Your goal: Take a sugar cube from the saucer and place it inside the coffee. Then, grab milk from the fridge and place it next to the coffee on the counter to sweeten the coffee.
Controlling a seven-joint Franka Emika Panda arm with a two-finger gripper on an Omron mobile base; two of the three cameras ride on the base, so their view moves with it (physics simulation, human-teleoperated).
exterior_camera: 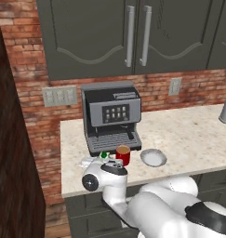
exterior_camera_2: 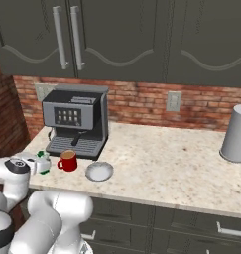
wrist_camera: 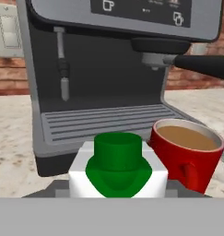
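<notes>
Reaching low over the counter (exterior_camera: pixel 189 135) edge — pincer (wrist_camera: pixel 118 196) clamped around milk (wrist_camera: pixel 118 168) beside coffee (wrist_camera: pixel 187 152).

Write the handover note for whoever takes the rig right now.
Gripper: closed on the milk, low over the counter at its left end.
Milk: right beside the coffee, in front of the coffee machine.
Saucer: just right of the mug; no sugar cube seen on it.
Done: milk brought to the mug.
Left: set it down, release, pull back.
</notes>
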